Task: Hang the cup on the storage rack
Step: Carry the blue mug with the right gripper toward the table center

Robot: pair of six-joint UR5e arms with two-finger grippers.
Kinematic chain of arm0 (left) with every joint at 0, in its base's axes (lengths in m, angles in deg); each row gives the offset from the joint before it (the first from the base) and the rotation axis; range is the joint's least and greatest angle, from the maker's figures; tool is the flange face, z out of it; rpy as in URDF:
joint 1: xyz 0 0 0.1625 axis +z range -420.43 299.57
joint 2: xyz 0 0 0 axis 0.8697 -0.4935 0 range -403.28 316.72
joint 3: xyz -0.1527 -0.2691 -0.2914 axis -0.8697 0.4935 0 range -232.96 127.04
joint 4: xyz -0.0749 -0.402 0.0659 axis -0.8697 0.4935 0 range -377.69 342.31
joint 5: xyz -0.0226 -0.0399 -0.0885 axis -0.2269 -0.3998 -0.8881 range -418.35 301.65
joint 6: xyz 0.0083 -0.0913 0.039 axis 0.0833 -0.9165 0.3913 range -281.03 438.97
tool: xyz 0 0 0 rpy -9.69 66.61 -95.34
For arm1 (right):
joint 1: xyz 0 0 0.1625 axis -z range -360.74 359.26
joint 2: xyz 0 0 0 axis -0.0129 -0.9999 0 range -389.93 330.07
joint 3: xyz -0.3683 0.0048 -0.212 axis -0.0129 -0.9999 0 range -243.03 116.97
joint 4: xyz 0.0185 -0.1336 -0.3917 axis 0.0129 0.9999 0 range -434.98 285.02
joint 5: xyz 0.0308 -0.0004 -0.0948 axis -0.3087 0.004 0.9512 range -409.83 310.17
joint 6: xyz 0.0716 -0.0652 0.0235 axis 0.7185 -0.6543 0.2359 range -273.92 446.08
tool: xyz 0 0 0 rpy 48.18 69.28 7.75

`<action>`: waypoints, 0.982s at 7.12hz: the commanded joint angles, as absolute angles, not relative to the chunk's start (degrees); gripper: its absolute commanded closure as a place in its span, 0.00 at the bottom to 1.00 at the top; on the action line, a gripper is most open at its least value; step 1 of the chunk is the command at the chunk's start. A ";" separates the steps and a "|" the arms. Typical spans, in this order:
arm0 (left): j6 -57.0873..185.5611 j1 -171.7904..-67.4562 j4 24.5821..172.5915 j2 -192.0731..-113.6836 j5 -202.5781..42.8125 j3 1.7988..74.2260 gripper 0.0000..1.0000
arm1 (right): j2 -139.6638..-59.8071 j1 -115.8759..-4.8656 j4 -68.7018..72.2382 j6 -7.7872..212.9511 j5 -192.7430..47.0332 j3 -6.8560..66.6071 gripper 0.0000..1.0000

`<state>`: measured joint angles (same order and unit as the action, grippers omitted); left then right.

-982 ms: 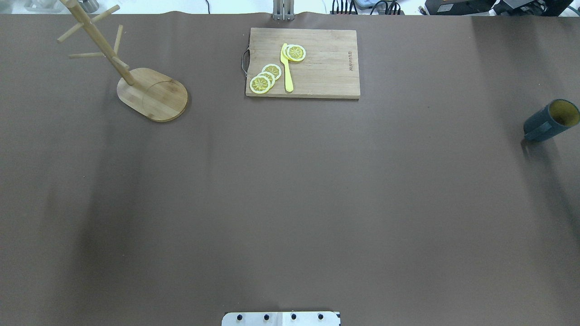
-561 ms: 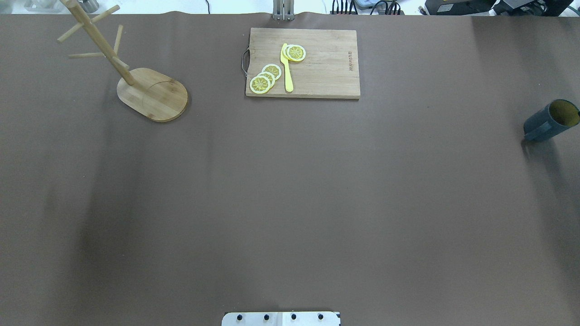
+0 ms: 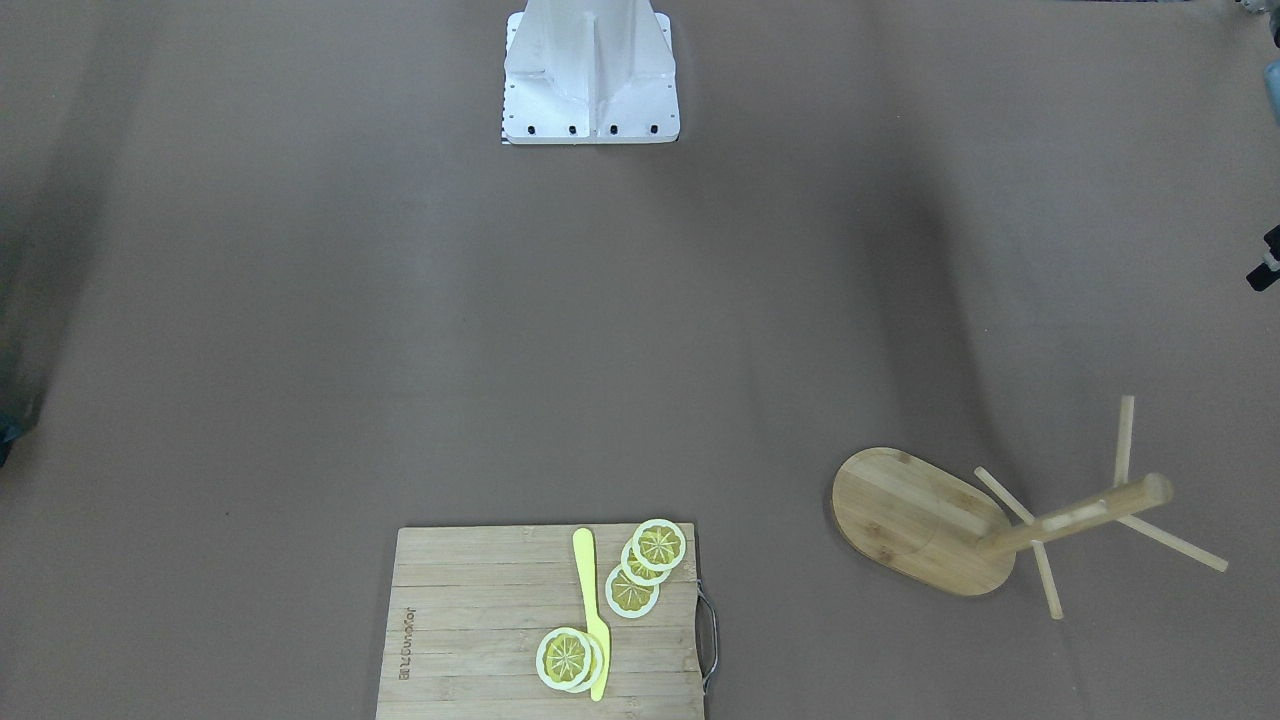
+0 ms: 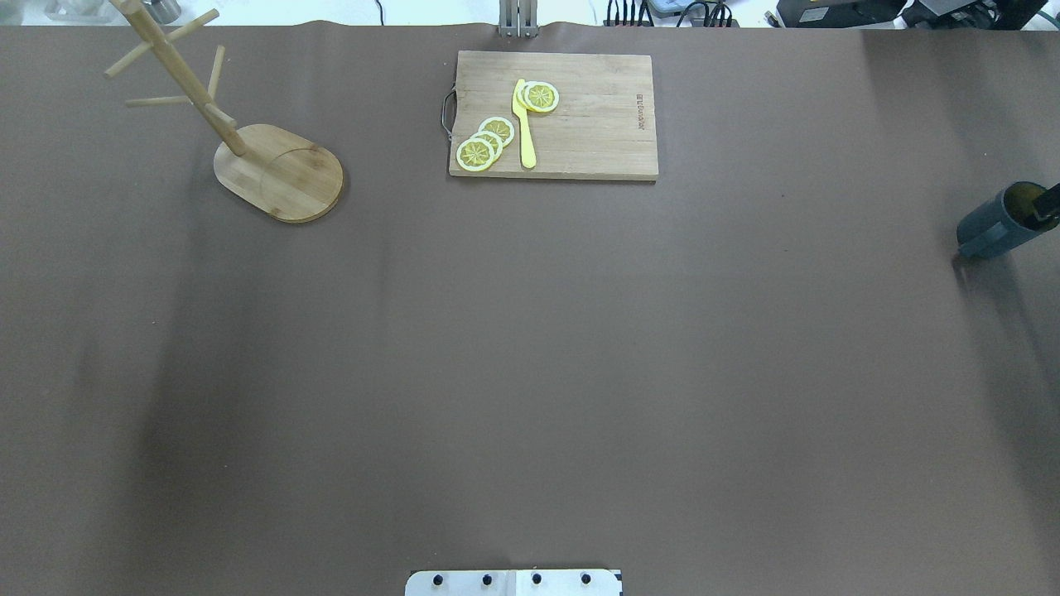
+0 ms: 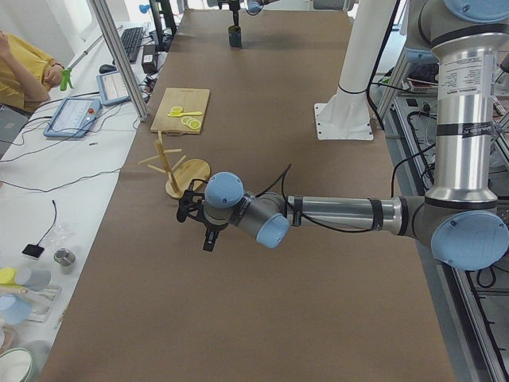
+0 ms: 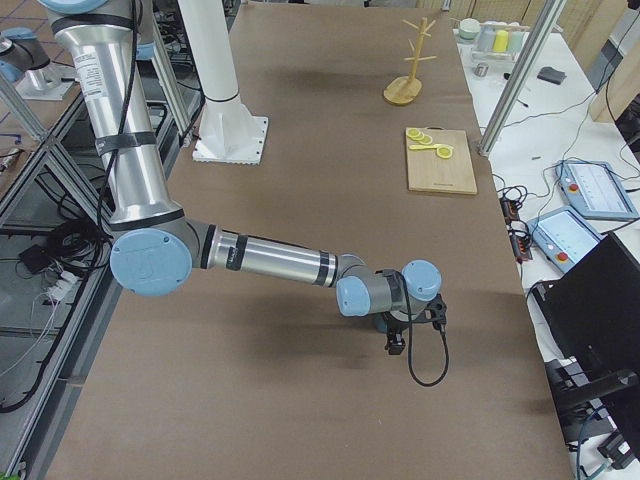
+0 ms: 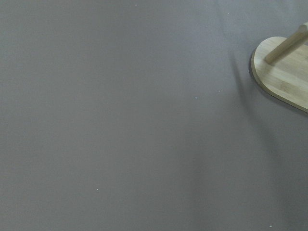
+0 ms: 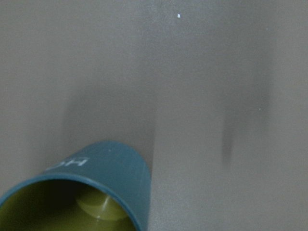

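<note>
The cup (image 4: 994, 228), dark slate-blue with a yellowish inside, stands at the table's far right edge. In the right wrist view the cup (image 8: 103, 168) is close below the camera, with part of its white lettering showing. My right gripper (image 6: 396, 343) hangs right over it, and a dark sliver of it crosses the cup's mouth in the overhead view. The gripper is open. The bamboo storage rack (image 4: 280, 172) stands far left at the back, its pegs bare. My left gripper (image 5: 206, 236) hovers above the table near the rack (image 5: 176, 169); it is open.
A slatted cutting board (image 4: 596, 132) with lemon slices (image 4: 484, 142) and a yellow knife (image 4: 524, 124) lies at the back centre. The robot's white base plate (image 4: 513, 582) sits at the near edge. A person (image 5: 24, 68) sits beyond the table's far side.
A dark part of my right gripper has come in at the overhead view's right edge, over the cup's mouth. The cup and the rack have not moved.
</note>
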<state>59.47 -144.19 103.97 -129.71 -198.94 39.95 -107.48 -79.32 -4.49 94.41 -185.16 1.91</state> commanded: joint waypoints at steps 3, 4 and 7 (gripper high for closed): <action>59.46 -144.19 104.56 -129.68 -198.97 39.42 0.02 | -106.48 -78.87 -6.16 95.22 -185.89 1.21 1.00; 59.46 -144.19 105.00 -129.68 -199.06 39.33 0.02 | -105.26 -79.05 -6.07 95.31 -186.24 2.17 1.00; 59.46 -144.01 105.79 -129.59 -199.33 39.33 0.02 | -105.60 -76.18 -6.16 108.76 -188.79 15.75 1.00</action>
